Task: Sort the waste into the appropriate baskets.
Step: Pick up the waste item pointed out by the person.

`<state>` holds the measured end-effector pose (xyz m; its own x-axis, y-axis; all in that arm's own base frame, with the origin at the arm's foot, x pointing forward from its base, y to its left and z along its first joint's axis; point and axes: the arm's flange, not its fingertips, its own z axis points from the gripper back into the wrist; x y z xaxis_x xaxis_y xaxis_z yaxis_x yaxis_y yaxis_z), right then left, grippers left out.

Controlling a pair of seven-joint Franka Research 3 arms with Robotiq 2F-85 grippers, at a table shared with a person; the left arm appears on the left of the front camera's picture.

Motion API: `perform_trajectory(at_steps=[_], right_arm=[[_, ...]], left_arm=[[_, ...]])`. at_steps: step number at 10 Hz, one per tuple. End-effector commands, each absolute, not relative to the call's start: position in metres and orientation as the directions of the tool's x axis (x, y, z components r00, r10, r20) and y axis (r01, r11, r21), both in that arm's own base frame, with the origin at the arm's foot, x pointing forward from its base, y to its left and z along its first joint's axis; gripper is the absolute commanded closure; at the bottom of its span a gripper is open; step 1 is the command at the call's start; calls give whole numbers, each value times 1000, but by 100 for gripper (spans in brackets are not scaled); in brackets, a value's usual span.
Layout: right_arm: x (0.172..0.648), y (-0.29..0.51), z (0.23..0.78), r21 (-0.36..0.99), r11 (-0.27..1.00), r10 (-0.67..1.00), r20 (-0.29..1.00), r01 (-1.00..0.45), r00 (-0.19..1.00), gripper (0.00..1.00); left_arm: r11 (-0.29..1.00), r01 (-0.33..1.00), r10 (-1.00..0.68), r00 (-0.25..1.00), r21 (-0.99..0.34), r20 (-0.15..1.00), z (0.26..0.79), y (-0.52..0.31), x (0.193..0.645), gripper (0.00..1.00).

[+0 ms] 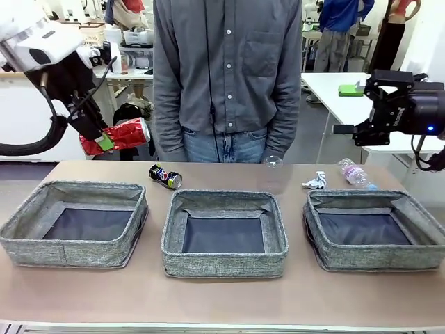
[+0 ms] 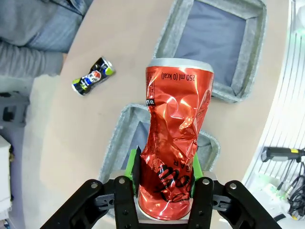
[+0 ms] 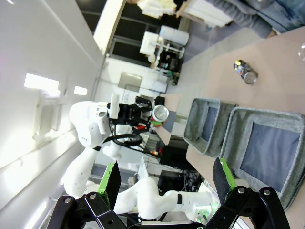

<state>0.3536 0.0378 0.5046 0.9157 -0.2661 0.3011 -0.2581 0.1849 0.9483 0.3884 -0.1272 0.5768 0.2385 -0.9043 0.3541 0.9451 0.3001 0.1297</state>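
Three grey woven baskets stand in a row on the tabletop [image 1: 222, 306], and every place here is given from the middle basket [image 1: 224, 263]. The left basket [image 1: 21, 240] sits beside it on the left.

In the air, up and to the left of the middle basket, the left jaws are clamped on the one crushed red can [image 1: 126, 132], green pads pressed to its dented end. In the left wrist view the small black print on the can [image 2: 176, 143] reads "250 ml (0 Kcal)", upside down. The bigger black lettering near the pads is too crumpled to read.

One dark blue soda can [image 1: 165, 176] lies on its side just beyond the middle basket's far left corner. It shows a round red, white and blue emblem, with words too small to read.

One clear plastic cup [image 1: 272, 172] stands just beyond the far right corner. Farther right lie one crumpled white-and-blue wrapper [image 1: 315, 181] and one clear plastic bottle [image 1: 353, 172].

The right basket [image 1: 375, 259] sits beside the middle one on the right. High to the right of the middle basket, the right jaws stand wide apart and hold nothing.
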Motion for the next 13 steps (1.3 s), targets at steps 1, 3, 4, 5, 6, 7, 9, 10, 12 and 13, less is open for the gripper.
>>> perform_trajectory(at_steps=[1,3,4,5,6,7,9,10,12,13], right_arm=[[356,40,509,954,159,-284,290,-254,914,0],[356,40,509,954,159,-284,290,-254,914,0],[356,40,509,954,159,-284,290,-254,914,0],[356,40,509,954,159,-284,290,-254,914,0],[356,40,509,954,159,-284,290,-254,914,0],[356,40,509,954,159,-284,290,-254,914,0],[356,40,509,954,159,-284,290,-254,914,0],[356,40,509,954,159,-284,290,-254,914,0],[356,40,509,954,159,-284,290,-254,914,0],[356,40,509,954,159,-284,290,-254,914,0]], left_arm=[[390,917,-869,339,78,361,604,-154,382,56],[561,819,-729,557,-119,397,643,-221,382,56],[644,734,-650,673,-214,354,658,-254,381,56],[715,663,-591,743,-223,314,675,-290,376,56],[746,630,-573,772,-214,274,690,-318,370,56],[807,569,-523,814,-159,253,707,-340,366,56],[868,490,-470,862,-80,188,750,-362,365,56],[905,424,-415,895,-27,162,776,-366,372,56],[921,390,-390,919,17,64,800,-370,372,56],[901,434,-433,901,-15,30,810,-367,365,56]])
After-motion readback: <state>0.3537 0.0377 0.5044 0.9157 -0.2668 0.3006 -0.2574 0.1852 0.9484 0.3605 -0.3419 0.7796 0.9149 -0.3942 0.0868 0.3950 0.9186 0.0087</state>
